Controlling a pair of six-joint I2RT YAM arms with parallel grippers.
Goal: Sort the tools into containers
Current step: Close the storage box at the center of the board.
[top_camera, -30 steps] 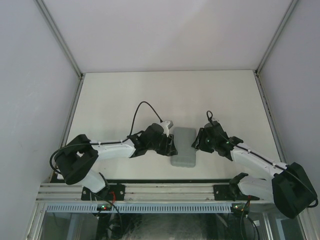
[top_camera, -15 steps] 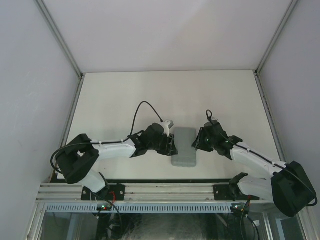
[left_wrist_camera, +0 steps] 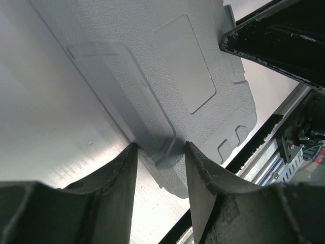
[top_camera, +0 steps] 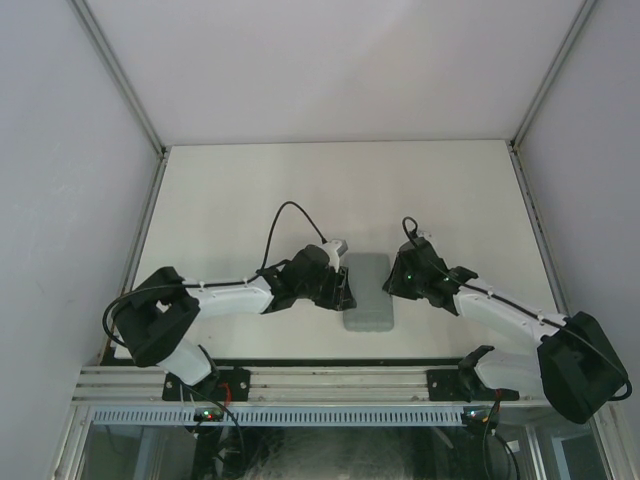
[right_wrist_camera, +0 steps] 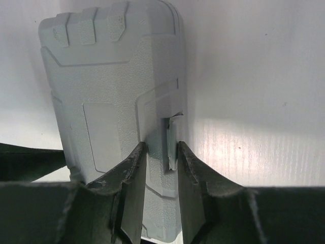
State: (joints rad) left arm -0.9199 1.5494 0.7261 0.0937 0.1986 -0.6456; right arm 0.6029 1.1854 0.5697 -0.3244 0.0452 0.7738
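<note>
The container is a grey case (top_camera: 368,295), lid closed, lying flat on the table between my two arms. No tools show in any view. My left gripper (top_camera: 345,290) is at the case's left side. In the left wrist view its jaws (left_wrist_camera: 160,147) are shut on the raised side rim of the case (left_wrist_camera: 167,61). My right gripper (top_camera: 392,283) is at the case's right side. In the right wrist view its jaws (right_wrist_camera: 161,147) straddle a small latch (right_wrist_camera: 171,142) on the case (right_wrist_camera: 101,76); the latch lies against one finger, with a gap at the other.
The white table (top_camera: 300,190) stretches behind the case, with enclosure walls on both sides. A metal rail (top_camera: 320,385) runs along the near edge just behind the arm bases. The right arm's black finger (left_wrist_camera: 284,35) shows above the case in the left wrist view.
My right gripper has slid left onto the case's right edge and its jaws have narrowed. The left gripper and the case have hardly moved.
</note>
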